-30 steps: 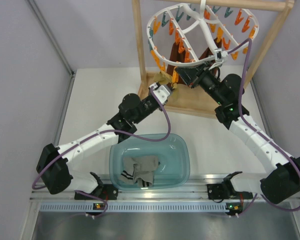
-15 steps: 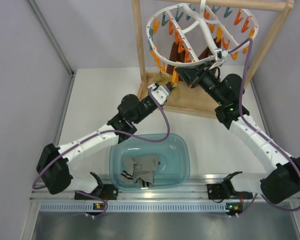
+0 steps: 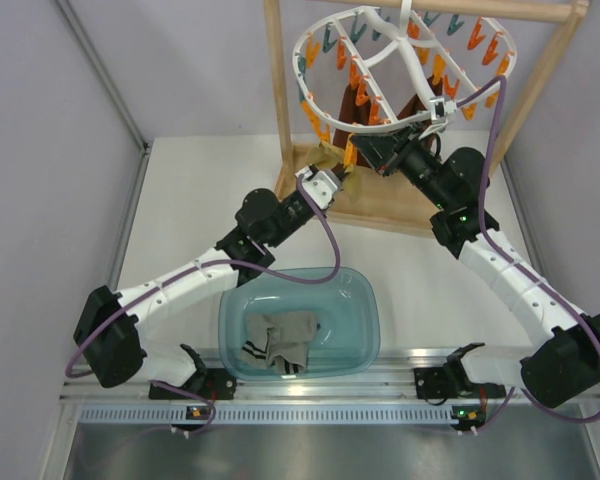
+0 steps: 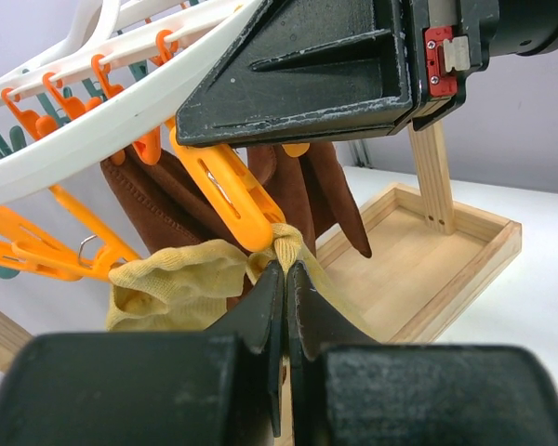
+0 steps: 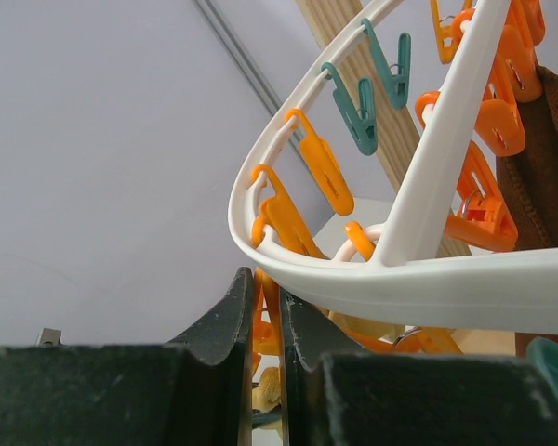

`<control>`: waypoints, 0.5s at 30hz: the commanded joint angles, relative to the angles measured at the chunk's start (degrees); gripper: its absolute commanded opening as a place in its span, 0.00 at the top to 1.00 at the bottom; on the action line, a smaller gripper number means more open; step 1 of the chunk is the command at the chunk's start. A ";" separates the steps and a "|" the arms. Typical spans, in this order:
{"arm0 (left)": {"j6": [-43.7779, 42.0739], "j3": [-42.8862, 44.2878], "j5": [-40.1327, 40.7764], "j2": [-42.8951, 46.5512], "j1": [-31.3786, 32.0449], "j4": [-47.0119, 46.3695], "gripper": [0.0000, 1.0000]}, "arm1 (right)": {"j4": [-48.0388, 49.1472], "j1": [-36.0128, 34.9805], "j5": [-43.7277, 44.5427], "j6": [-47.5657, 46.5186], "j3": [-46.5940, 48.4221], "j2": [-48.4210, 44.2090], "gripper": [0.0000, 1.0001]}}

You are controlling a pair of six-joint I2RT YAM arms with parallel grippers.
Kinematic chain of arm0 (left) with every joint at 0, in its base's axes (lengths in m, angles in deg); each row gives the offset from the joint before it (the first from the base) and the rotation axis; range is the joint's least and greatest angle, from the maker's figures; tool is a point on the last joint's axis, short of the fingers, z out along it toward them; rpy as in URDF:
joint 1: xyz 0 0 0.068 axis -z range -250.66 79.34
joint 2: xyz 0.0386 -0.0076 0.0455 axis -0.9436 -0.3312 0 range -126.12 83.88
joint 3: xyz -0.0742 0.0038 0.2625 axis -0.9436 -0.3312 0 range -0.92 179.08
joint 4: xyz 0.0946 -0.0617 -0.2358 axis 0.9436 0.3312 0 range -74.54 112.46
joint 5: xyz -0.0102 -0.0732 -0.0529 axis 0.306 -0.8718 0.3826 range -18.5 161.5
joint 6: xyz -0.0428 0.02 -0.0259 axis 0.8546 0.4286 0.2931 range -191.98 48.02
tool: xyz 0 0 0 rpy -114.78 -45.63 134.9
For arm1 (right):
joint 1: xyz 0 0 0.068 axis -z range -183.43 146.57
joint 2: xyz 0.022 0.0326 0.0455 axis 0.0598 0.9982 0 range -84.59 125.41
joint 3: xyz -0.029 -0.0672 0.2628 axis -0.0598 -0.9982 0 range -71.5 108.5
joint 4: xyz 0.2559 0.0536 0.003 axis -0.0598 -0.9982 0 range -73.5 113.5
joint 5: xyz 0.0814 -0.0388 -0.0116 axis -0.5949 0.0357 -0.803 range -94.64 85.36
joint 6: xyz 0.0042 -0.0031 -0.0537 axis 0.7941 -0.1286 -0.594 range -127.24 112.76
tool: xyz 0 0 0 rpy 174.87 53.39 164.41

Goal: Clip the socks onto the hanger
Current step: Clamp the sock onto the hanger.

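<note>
Underneath the white plastic hanger (image 4: pixel 93 111), a soft knit mustard-yellow sock (image 4: pixel 177 283) meets a smooth orange clip (image 4: pixel 228 190).
Just below the hanger's curved rim, the left end effector (image 4: pixel 285 274) is pinched tight on the sock's crumpled edge, right at the clip's mouth. The right end effector (image 5: pixel 268 293) is closed on that clip's upper end against the rim. Dark brown socks (image 4: pixel 153 200) hang behind. Well below the hanger, grey socks (image 3: pixel 280 340) lie bunched in a translucent teal basin (image 3: pixel 372 310) on the bench (image 3: pixel 200 190). Fabric hides whether the clip bites.
</note>
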 commanded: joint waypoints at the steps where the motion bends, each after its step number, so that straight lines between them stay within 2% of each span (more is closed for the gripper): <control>1: -0.67 2.13 -0.23 -0.91 -0.22 -4.57 1.00 | 2.20 0.30 -2.53 0.96 1.56 0.17 1.00; 15: -1.90 4.51 -1.19 -1.62 -0.22 -5.01 1.00 | 1.85 0.56 -2.35 -0.36 1.12 -0.10 1.00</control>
